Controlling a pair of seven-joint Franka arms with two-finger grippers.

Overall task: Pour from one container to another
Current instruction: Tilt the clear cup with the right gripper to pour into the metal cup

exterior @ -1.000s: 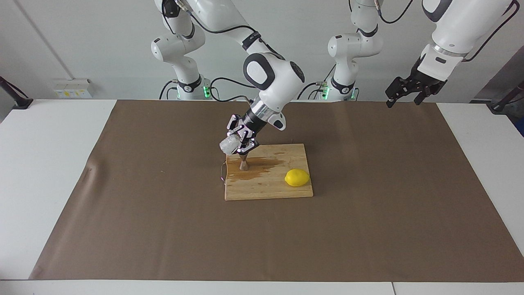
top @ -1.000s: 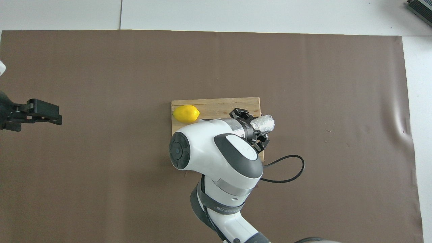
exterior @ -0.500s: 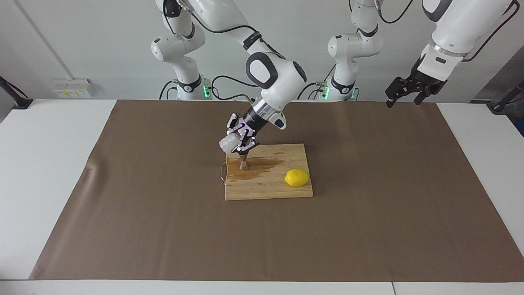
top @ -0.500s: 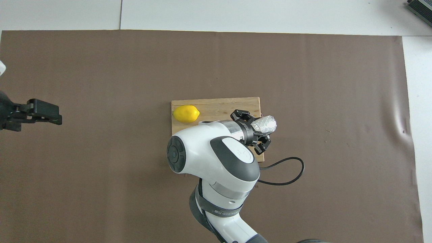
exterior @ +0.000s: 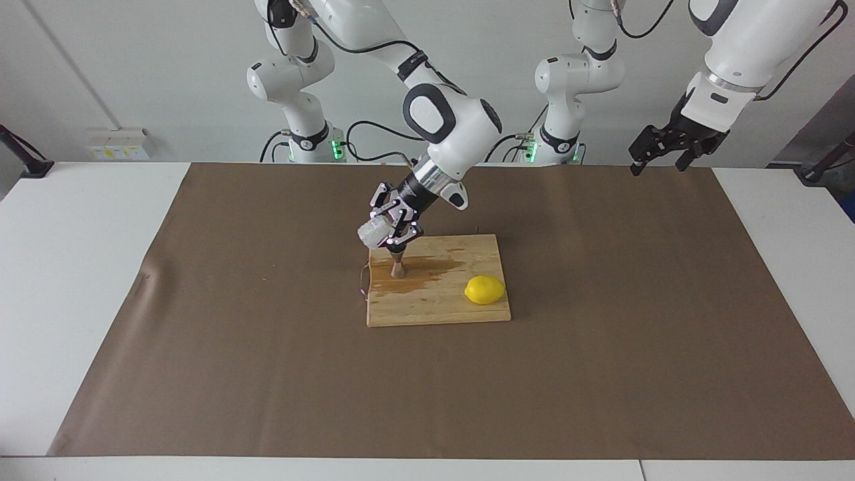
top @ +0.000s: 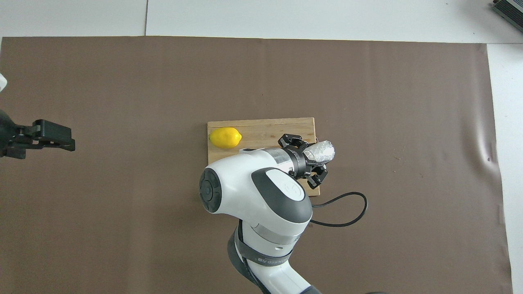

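My right gripper (exterior: 389, 229) is shut on the clear faceted glass cup (exterior: 373, 232), which it holds tilted on its side just above the steel jigger (exterior: 397, 266). The jigger stands upright on the wooden board (exterior: 437, 308), at the board's corner nearest the robots toward the right arm's end. In the overhead view the cup (top: 321, 150) sticks out of the right gripper (top: 311, 160) over the board's edge (top: 261, 125), and the jigger is hidden under the gripper. My left gripper (exterior: 658, 152) waits open, raised over the mat's edge near its base; it also shows in the overhead view (top: 49, 136).
A yellow lemon (exterior: 485, 290) lies on the board toward the left arm's end. A dark wet patch (exterior: 427, 267) spreads on the board beside the jigger. A black cable (top: 345, 209) loops in the air from the right arm.
My right gripper has barely moved with the tilted cup. The jigger, lemon and left arm have not moved.
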